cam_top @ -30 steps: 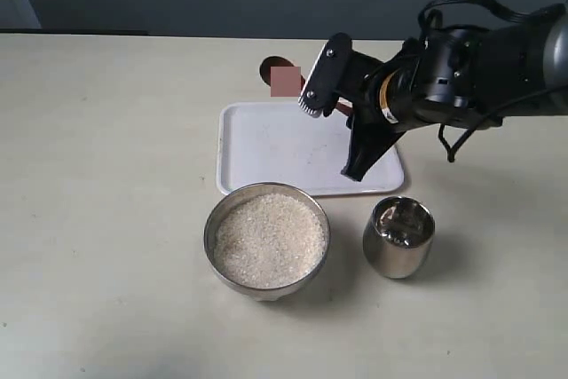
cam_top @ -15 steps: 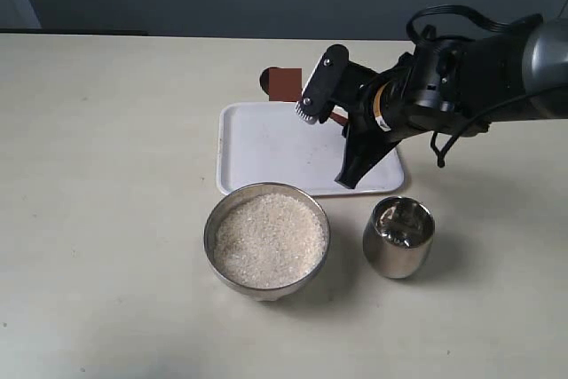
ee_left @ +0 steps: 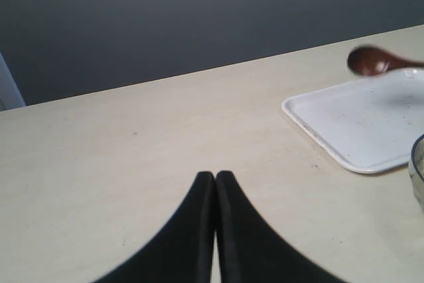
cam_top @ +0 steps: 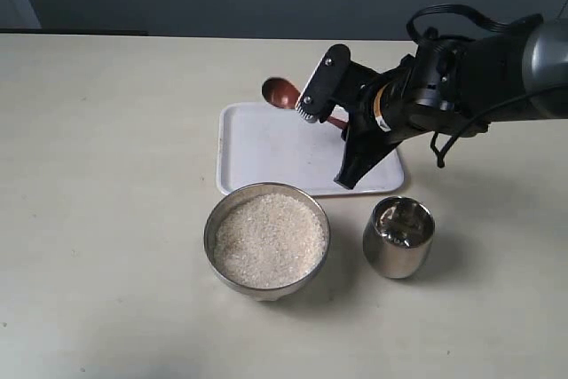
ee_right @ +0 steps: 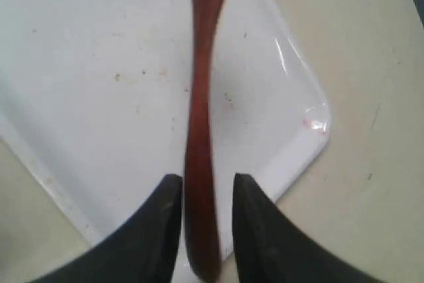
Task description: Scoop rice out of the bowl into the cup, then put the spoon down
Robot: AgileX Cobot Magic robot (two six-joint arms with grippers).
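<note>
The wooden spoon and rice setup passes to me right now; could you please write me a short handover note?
Left gripper: shut, empty, over the bare table, off to one side of the white rectangular tray.
Right gripper: opening around the handle of the slim reddish-brown wooden spoon, over the tray.
Things: the round brushed-steel bowl, well filled with white uncooked rice, stands in front of the tray. The small polished steel cup stands beside it, apart.
Done: spoon picked up. Reflections hide whether the cup holds rice.
Left: scoop rice into the cup if it holds none, then set the spoon down.
</note>
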